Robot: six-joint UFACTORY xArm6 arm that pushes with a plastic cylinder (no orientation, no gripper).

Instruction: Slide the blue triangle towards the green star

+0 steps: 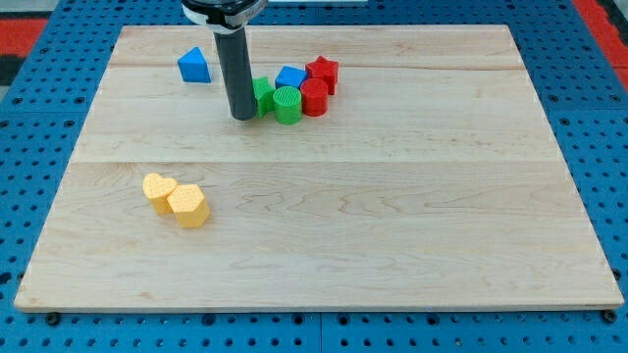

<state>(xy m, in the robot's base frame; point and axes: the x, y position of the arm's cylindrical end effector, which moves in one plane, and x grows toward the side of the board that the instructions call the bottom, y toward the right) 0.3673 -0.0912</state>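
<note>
The blue triangle (pixel 194 66) lies near the view's top left of the wooden board (pixel 324 245). The green star (pixel 263 94) sits to its right, partly hidden behind my rod, in a tight cluster with a green cylinder (pixel 287 104), a blue cube (pixel 290 77), a red cylinder (pixel 314 97) and a red star (pixel 322 73). My tip (pixel 243 117) rests on the board just left of the green star, touching or almost touching it, and to the lower right of the blue triangle.
Two yellow blocks (pixel 160 191) (pixel 187 206) lie side by side at the view's lower left. The board ends on a blue perforated table (pixel 39 118) on all sides.
</note>
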